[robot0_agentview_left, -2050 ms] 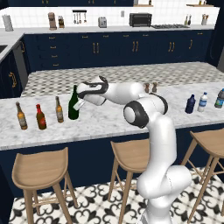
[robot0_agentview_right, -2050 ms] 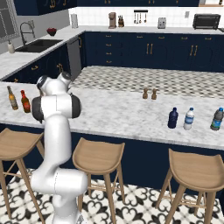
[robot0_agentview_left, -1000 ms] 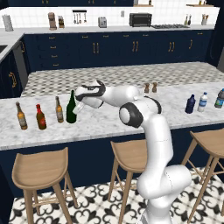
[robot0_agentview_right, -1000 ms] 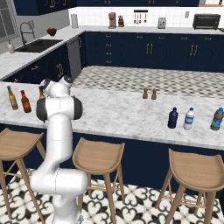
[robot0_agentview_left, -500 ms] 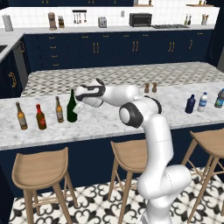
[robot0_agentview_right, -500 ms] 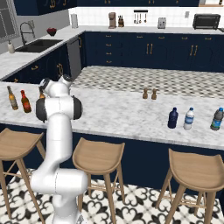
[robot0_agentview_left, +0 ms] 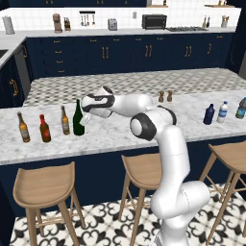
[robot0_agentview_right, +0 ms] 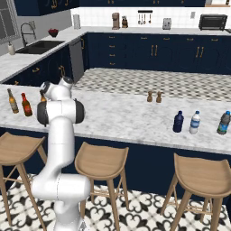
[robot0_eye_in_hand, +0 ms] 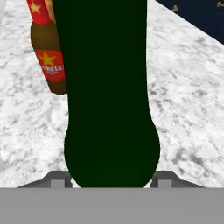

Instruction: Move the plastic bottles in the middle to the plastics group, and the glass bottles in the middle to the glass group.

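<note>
A white robot arm reaches left across a marble-topped kitchen island [robot0_agentview_left: 144, 129], its gripper [robot0_agentview_left: 85, 121] brought up against the tall dark green wine bottle [robot0_agentview_left: 78, 118] standing upright on the counter. In the hand view the bottle's dark body [robot0_eye_in_hand: 107, 92] sits between the two finger tips [robot0_eye_in_hand: 57, 179], which flank its base closely on either side; whether they are pressing it or merely bracketing it cannot be told.

The green bottle stands at the right end of a row on the left part of the counter. Just to its left is a slim amber beer bottle [robot0_agentview_left: 65, 120], then the short reddish-brown bottle with a red top [robot0_agentview_left: 44, 129], then a second amber beer bottle [robot0_agentview_left: 22, 127] at the far left. All four are upright and stand apart from each other. In the hand view the red-topped bottle [robot0_eye_in_hand: 48, 48], with a red star label, shows just behind the green one.

Well apart, at the right end of the island, a squat dark navy-blue bottle [robot0_agentview_left: 208, 114] stands beside a small clear water bottle [robot0_agentview_left: 222, 112], with a dark teal bottle [robot0_agentview_left: 241, 108] further right. From the right base view the same three stand in a line: navy [robot0_agentview_right: 178, 122], clear [robot0_agentview_right: 194, 122], teal [robot0_agentview_right: 223, 123].

Two small shakers [robot0_agentview_left: 165, 96] stand near the middle of the island, and wooden stools [robot0_agentview_left: 44, 190] line its near side.
</note>
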